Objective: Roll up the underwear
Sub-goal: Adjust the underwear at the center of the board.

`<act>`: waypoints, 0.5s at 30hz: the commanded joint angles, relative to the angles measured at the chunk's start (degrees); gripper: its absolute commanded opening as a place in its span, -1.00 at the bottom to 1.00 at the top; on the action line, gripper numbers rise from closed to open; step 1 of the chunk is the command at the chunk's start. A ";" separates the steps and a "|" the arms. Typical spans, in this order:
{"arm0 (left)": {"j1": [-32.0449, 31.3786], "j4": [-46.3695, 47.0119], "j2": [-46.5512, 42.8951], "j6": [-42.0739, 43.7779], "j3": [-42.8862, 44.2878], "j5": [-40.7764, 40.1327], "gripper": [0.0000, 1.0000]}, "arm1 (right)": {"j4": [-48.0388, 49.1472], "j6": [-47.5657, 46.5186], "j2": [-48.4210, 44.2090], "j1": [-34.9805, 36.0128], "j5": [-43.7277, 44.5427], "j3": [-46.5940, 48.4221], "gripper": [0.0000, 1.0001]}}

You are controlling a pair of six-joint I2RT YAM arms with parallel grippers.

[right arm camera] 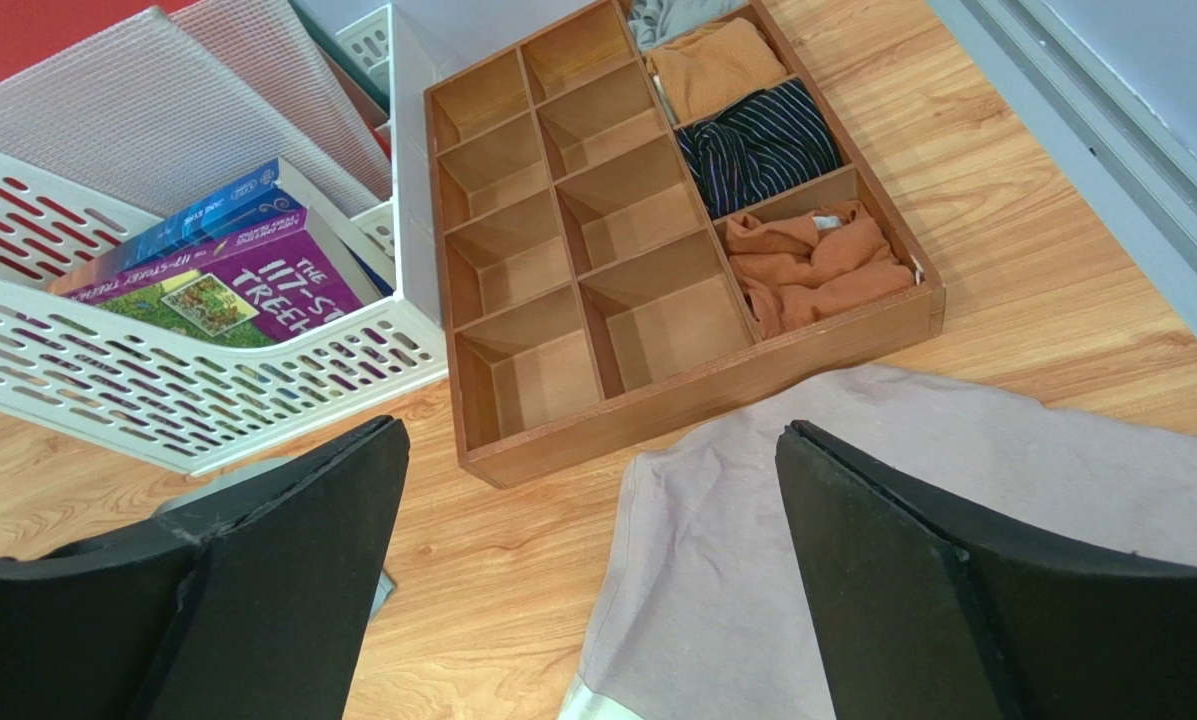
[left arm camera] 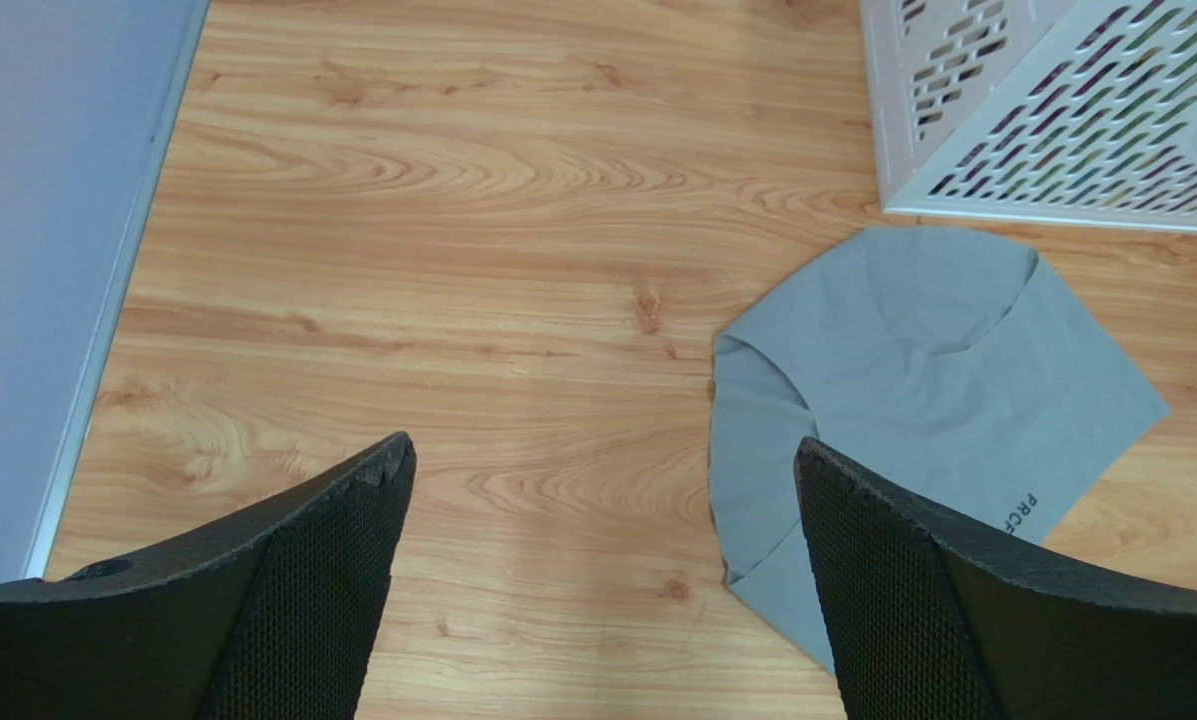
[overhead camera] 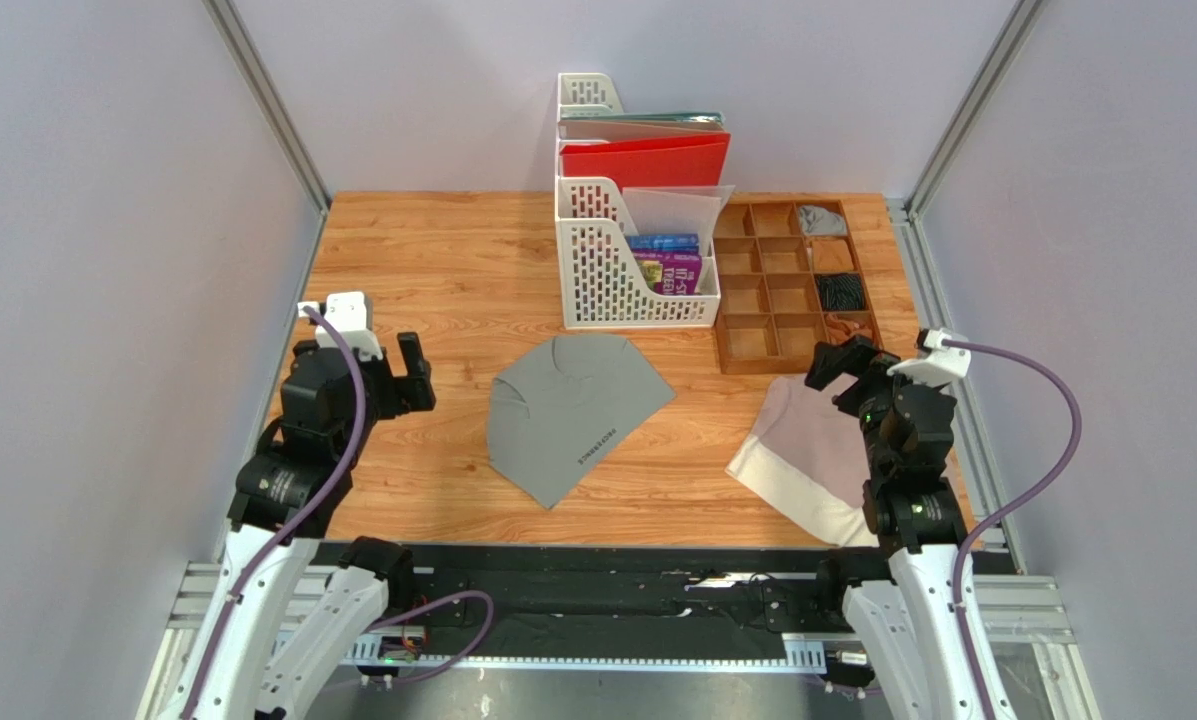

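Currently, both arms are bent, wrists tipped downward. Left of the white perforated plastic file rack (overhead camera: 634,293), the left gripper (left arm camera: 604,465) is held wide open and empty; right of it, the right gripper (right arm camera: 589,443) likewise. The flat mid-grey cloth underwear (overhead camera: 574,413) is laid just before the rack, the pinkish-beige cream-banded underwear (overhead camera: 807,458) front-right.

Grey underwear (overhead camera: 577,416): smooth matt cloth. Table (overhead camera: 439,285): wood grain, slight sheen. Rack (overhead camera: 634,309): perforated white plastic. Tray (overhead camera: 747,363): matt wood.

The right end effector (right arm camera: 589,435), fingers spread wide, hangs over the pinkish-beige underwear (right arm camera: 709,570) beside the wooden tray (right arm camera: 709,390).
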 commanded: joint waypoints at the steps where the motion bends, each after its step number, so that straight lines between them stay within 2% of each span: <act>1: 0.11 -0.88 0.18 -1.89 1.55 -1.19 0.99 | -1.41 0.56 -0.85 0.13 1.81 1.78 1.00; 11: 0.11 -0.44 -1.94 -2.59 -0.73 -0.92 0.99 | -1.23 -0.05 -1.55 0.04 1.81 1.34 1.00; 15: 0.11 -1.40 -0.80 -2.94 -1.00 -0.22 0.99 | -1.06 -1.36 -1.47 0.13 -1.25 1.26 1.00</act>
